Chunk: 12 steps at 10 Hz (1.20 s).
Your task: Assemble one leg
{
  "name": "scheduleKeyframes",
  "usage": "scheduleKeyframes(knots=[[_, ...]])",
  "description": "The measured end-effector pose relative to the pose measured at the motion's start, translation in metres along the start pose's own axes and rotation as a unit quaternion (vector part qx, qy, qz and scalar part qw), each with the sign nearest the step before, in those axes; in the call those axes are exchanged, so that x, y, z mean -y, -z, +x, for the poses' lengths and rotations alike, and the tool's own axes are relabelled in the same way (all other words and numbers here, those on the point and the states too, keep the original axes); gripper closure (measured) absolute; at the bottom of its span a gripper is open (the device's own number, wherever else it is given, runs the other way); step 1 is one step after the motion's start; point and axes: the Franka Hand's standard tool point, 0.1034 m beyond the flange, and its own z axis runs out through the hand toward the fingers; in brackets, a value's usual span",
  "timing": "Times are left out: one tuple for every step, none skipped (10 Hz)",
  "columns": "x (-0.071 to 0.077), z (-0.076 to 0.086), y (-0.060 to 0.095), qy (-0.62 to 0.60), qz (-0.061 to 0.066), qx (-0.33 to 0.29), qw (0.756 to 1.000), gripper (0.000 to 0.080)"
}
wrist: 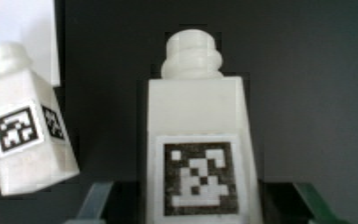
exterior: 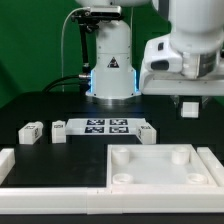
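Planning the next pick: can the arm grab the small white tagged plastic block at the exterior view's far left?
Probably not: that block lies unobstructed, but the jaws seem shut on another white tagged leg.

The exterior view sits low across the black table (exterior: 40,105), facing the arm's base (exterior: 110,72) from middling range, with the white panel (exterior: 160,172) nearest the lens. The wrist view looks along the gripper (wrist: 197,198) at a leg (wrist: 197,115) in the middle of the frame. Both views share the gripper, the dark table and the white tagged legs.
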Motion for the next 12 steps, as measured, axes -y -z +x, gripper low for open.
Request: scheduleKeyframes(knots=[[0.001,0.003,0.005,0.007,0.006,-0.052,0.999,0.0508],[-0.003,0.007,0.020,0.020,0.002,-0.081,0.996,0.0507],[-0.005,0.017,0.035,0.025,0.003,-0.112,0.993,0.0507],[-0.001,0.029,0.047,0.038,0.003,-0.154,0.987,0.0507],[0.003,0.032,0.048,0.038,0.012,-0.197,0.979,0.0507],[0.008,0.031,0.047,0.038,0.027,-0.260,0.964,0.0507],[0.010,0.026,0.042,0.045,0.031,-0.283,0.958,0.0507],[0.018,0.029,0.047,0.045,0.051,-0.330,0.941,0.0506],[0.020,0.033,0.047,0.085,0.039,-0.344,0.934,0.0506],[0.014,0.049,0.056,0.114,0.020,-0.340,0.933,0.0506],[0.011,0.067,0.071,0.131,0.013,-0.350,0.927,0.0506],[0.006,0.079,0.078,0.147,0.005,-0.357,0.923,0.0506]])
